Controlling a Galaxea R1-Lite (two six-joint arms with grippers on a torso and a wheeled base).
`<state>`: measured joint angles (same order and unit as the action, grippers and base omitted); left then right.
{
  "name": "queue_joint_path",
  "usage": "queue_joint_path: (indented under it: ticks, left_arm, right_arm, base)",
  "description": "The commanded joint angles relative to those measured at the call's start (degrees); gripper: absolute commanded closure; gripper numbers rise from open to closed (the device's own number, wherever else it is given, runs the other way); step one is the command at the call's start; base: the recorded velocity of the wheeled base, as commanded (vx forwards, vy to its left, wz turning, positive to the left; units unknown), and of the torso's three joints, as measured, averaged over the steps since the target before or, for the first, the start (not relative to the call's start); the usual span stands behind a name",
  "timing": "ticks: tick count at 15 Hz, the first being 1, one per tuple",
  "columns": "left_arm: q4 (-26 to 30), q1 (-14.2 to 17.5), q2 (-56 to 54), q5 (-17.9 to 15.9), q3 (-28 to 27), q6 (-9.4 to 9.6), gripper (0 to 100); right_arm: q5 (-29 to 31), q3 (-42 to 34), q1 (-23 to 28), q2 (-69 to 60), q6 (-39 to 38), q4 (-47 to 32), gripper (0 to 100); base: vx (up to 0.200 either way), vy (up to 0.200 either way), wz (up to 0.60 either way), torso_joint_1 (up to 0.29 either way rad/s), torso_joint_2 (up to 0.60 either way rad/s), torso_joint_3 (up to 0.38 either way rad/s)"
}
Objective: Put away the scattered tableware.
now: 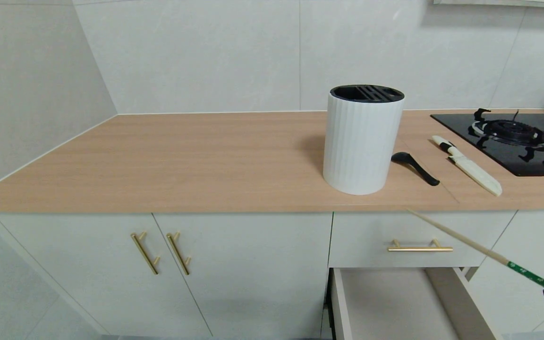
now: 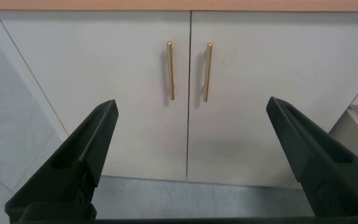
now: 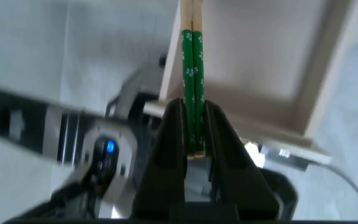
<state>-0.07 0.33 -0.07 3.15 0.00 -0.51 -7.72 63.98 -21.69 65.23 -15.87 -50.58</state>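
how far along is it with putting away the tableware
Done: the drawer is open, but what shows of it is bare. In hand: the right end effector is shut on the chopsticks, in front of the counter. Still to do: the black spoon and the knife lie on the counter beside the white holder, and the left end effector is open, holding nothing.

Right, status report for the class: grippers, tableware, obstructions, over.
Right gripper shut on chopsticks, near open drawer. Left gripper open, facing cabinet doors. Spoon and knife lie on counter beside holder. No obstruction seen.
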Motion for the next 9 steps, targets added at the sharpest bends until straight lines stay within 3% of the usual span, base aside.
queue_joint_path:
  ticks: [1,9]
  left_arm:
    - [0.0,0.0,0.1,0.0,0.0,-0.02,0]
    - [0.0,0.0,0.1,0.0,0.0,-0.02,0]
  right_arm:
    - [-1.9,-2.1,-0.9,10.4,-0.1,-0.3,100]
    - [-1.3,-4.8,-2.9,21.0,-0.6,1.5,100]
  base:
    - [0.000,0.000,0.00,0.000,0.00,0.000]
    - [0.000,0.000,0.00,0.000,0.00,0.000]
